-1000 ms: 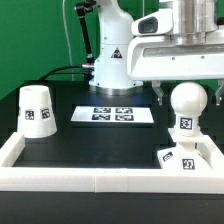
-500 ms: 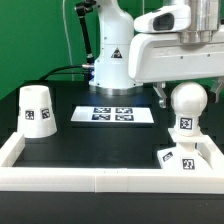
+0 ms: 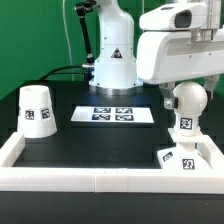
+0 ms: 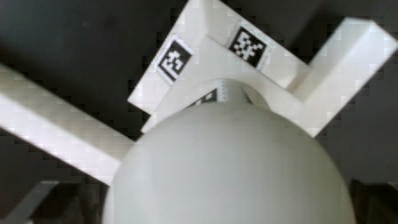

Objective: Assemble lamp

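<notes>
White rail (image 3: 100,181) runs nearest you, fencing the black surface (image 3: 100,145). Just behind it, in the exterior view's right corner, sits the base (image 3: 176,158), and the bulb (image 3: 188,103) stands upright on it, touching. The wrist view confirms this: the bulb's round top fills the picture with the tagged base under it.

The pincer (image 3: 187,91) hangs at the bulb's head. You see one dark finger (image 3: 164,97), just beside the bulb on the exterior view's left. The other is at the bulb's right and the wrist view shows both pads standing apart from the bulb, so it looks released.

Further back, the shade (image 3: 38,110) stands alone at the exterior view's left, well apart, with the marker board (image 3: 120,115) mid-surface.

What changed over the last second is that the wrist housing swung and came down. The bulb, base and shade did not shift.

My read is that the arm is turning about the bulb, likely seating it in the base or regrasping. The shade is not yet fitted.
</notes>
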### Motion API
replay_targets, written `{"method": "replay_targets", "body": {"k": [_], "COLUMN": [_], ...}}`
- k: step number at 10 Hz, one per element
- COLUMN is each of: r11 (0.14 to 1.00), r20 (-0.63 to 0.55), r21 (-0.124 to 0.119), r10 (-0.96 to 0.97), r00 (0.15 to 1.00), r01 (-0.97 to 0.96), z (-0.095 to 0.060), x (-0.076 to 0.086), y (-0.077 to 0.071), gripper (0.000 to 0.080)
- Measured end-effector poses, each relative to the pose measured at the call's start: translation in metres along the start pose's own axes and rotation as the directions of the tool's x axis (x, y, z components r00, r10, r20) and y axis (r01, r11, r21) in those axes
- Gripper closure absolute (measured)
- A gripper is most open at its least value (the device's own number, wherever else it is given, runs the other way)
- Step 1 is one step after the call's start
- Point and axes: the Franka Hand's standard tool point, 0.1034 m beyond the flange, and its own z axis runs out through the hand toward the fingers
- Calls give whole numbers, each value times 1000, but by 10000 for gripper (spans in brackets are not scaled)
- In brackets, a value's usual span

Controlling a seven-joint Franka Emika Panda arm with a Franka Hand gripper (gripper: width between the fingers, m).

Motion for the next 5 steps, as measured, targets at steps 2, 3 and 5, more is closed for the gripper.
{"method": "replay_targets", "body": {"k": [2,3,5], "r11": [987,971,935], "r20": [7,15,28], "r21": [-7,-13,-19], "r10": [-158,-239,-355], "r00": [987,971,935], "r01": [158,239,355], "z": [0,0,0], "x": [1,2,1], "y": [-3,-3,-2], "gripper": [100,100,100]}}
